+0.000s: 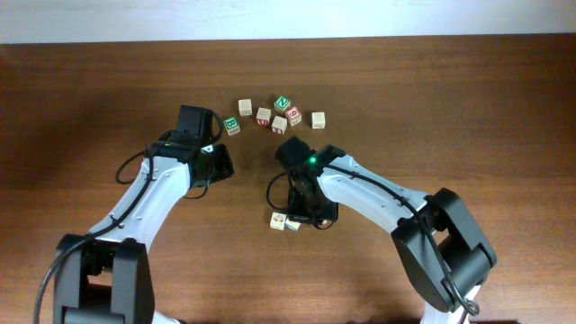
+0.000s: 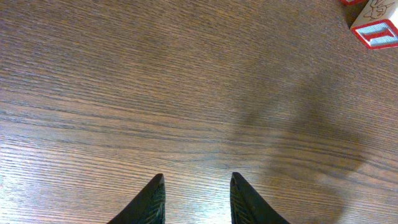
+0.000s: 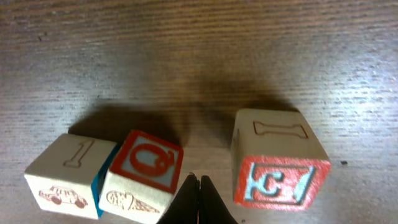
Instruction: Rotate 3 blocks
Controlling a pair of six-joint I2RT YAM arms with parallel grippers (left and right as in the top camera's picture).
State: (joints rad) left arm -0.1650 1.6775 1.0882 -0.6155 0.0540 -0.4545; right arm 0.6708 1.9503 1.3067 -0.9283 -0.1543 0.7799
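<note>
In the right wrist view three pale wooden blocks lie close together. One has a car drawing and a blue side [image 3: 65,177], one an orange-red Q face [image 3: 146,168], and one an orange-red and blue C face [image 3: 280,168]. My right gripper [image 3: 199,182] is shut and empty, its tips down in the gap between the Q block and the C block. Overhead, two of these blocks [image 1: 278,220] [image 1: 293,225] show left of the right gripper [image 1: 308,218]; the third is hidden under it. The left gripper [image 2: 196,182] [image 1: 216,166] is open over bare wood, holding nothing.
Several more letter cubes sit in a cluster at the back centre, among them a green-faced one [image 1: 232,126], another green one [image 1: 283,103] and a red-faced one [image 1: 294,117]. A red-bordered cube [image 2: 376,28] shows at the top right of the left wrist view.
</note>
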